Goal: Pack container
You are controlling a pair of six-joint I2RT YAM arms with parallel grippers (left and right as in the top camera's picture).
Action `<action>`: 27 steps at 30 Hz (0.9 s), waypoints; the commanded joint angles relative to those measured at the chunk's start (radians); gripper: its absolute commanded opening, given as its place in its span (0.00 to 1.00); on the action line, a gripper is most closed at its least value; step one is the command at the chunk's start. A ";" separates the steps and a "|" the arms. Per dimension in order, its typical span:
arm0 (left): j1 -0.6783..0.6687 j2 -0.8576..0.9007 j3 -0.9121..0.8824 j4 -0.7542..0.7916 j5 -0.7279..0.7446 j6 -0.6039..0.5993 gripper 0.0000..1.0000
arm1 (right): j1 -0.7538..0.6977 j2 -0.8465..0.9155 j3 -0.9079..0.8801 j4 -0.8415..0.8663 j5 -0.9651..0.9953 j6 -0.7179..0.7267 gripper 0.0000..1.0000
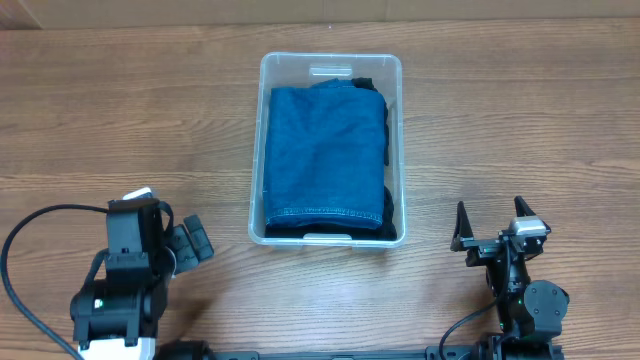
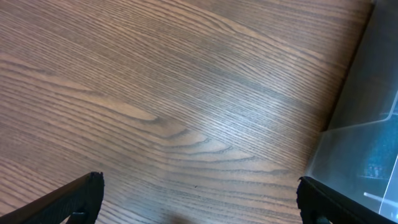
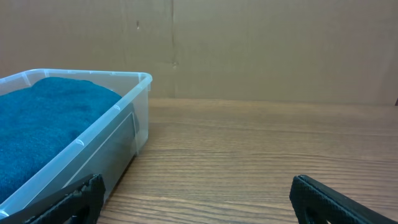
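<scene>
The clear container stands at the table's middle. Folded blue jeans lie inside it over a dark garment that shows at the right and near edges. My left gripper is open and empty, left of the container's near corner. My right gripper is open and empty, to the right of the container's near end. In the left wrist view the container's corner is at the right, with the open jaws over bare wood. In the right wrist view the container with the jeans is at the left, with the open jaws low.
The wooden table spreads on both sides of the container. A brown cardboard wall stands at the table's far edge. A black cable loops near the left arm.
</scene>
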 commanded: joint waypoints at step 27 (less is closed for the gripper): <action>0.079 -0.801 -0.821 0.969 0.116 0.252 1.00 | 0.006 -0.006 -0.010 0.003 0.010 -0.003 1.00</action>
